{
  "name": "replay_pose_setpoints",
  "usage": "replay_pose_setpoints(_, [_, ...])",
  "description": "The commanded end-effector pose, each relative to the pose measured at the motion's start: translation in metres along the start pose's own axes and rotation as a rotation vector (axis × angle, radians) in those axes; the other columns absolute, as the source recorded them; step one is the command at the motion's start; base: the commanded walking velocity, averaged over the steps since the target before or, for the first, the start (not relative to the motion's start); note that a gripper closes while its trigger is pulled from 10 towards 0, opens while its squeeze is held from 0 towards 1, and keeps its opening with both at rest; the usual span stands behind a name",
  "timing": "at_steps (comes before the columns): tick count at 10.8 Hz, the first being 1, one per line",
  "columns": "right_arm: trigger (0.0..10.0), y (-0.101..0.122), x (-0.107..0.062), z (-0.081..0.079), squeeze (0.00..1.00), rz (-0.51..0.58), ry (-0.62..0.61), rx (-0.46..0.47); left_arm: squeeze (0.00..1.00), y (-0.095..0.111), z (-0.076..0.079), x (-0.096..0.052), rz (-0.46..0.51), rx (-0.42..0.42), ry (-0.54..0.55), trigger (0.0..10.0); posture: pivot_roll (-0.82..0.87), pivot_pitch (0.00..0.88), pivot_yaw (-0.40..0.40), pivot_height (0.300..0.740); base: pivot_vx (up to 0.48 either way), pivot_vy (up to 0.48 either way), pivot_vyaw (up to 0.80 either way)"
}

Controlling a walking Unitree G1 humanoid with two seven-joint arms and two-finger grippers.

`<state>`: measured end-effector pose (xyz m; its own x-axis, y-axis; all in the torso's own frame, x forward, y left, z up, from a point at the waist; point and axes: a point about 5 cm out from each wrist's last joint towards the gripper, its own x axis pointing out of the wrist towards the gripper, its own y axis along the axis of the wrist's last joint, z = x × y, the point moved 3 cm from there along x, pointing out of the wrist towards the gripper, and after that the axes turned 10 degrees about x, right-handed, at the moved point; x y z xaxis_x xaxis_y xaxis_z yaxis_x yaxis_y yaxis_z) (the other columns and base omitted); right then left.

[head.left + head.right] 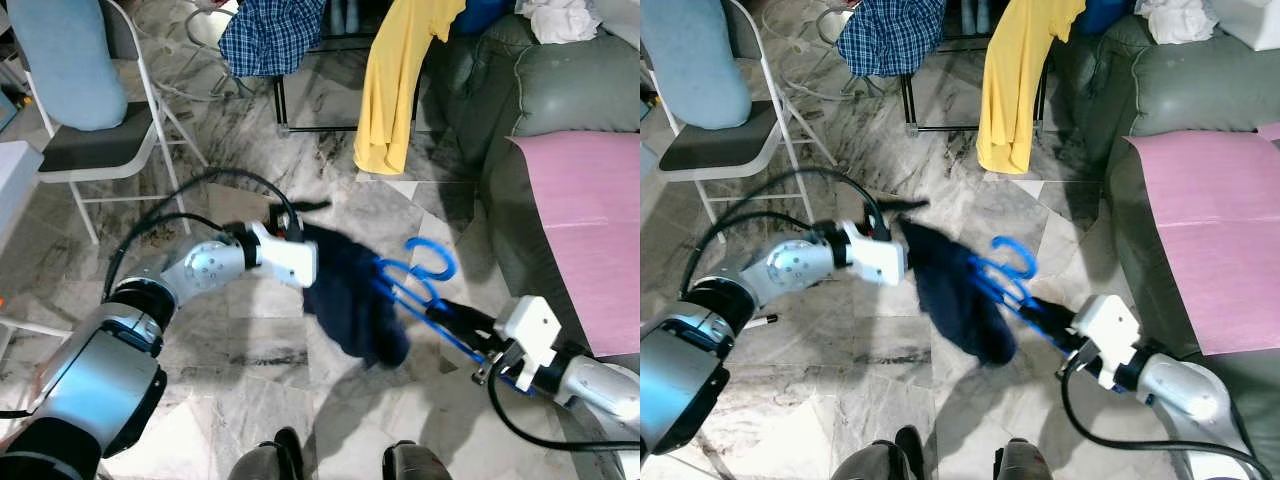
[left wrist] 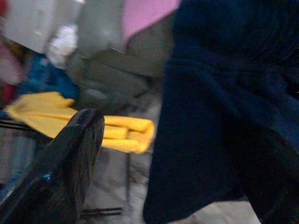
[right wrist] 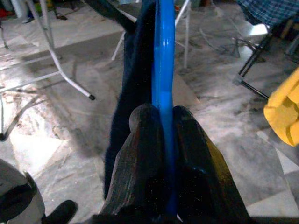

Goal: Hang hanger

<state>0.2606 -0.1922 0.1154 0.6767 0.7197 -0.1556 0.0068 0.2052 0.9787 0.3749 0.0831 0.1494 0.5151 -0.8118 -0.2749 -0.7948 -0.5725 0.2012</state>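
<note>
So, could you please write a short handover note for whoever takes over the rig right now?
Right gripper: shut on the blue hanger, held out over the marble floor.
Left gripper: at the top edge of the dark garment; whether its fingers grip the cloth is unclear.
The garment droops between the two arms, against the hanger; whether it is threaded on cannot be told.
The rack with the yellow shirt and plaid shirt stands ahead.
Done: hanger and garment are in hand.
Left: settle the garment on the hanger, then hang it on the rack.
</note>
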Motion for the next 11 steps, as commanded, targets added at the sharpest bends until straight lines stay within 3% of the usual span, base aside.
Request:
replay_pose_setpoints(1, [10.0, 0.008, 0.005, -0.006, 0.00, 0.029, 0.053, -0.040, 1.00, -0.004, 0.005, -0.001, -0.017, -0.020, -0.068, 10.0, -0.31, 0.211, 0.133, 0.740, 0.000, 0.000, 0.00])
replay_pose_setpoints(2, [10.0, 0.013, 0.009, -0.006, 0.00, 0.041, 0.071, -0.052, 0.93, -0.004, 0.012, 0.000, -0.022, -0.028, -0.133, 10.0, -0.31, 0.213, 0.137, 0.740, 0.000, 0.000, 0.00])
replay_pose_setpoints(3, [10.0, 0.016, 0.011, -0.006, 0.00, 0.038, 0.088, -0.081, 0.00, -0.004, 0.014, 0.001, -0.025, -0.053, -0.153, 10.0, -0.31, 0.213, 0.137, 0.740, 0.000, 0.000, 0.00])
replay_pose_setpoints(4, [10.0, 0.016, 0.012, -0.006, 0.00, 0.034, 0.094, -0.097, 0.00, -0.004, 0.013, 0.002, -0.024, -0.056, -0.158, 9.4, -0.31, 0.213, 0.137, 0.740, 0.000, 0.000, 0.00])
replay_pose_setpoints(5, [10.0, 0.017, 0.015, -0.004, 0.00, 0.015, 0.110, -0.144, 0.00, -0.001, 0.009, 0.006, -0.017, -0.074, -0.168, 0.0, -0.32, 0.214, 0.138, 0.740, 0.000, 0.000, 0.00])
replay_pose_setpoints(9, [10.0, 0.015, 0.014, 0.001, 0.00, -0.018, 0.126, -0.218, 0.00, -0.005, 0.002, 0.006, -0.035, -0.143, -0.257, 0.0, -0.33, 0.211, 0.140, 0.740, 0.000, 0.000, 0.00])
replay_pose_setpoints(11, [10.0, 0.015, 0.015, 0.002, 0.00, -0.014, 0.119, -0.229, 0.00, -0.006, 0.007, 0.004, -0.039, -0.159, -0.317, 0.0, -0.33, 0.213, 0.145, 0.740, 0.000, 0.000, 0.00])
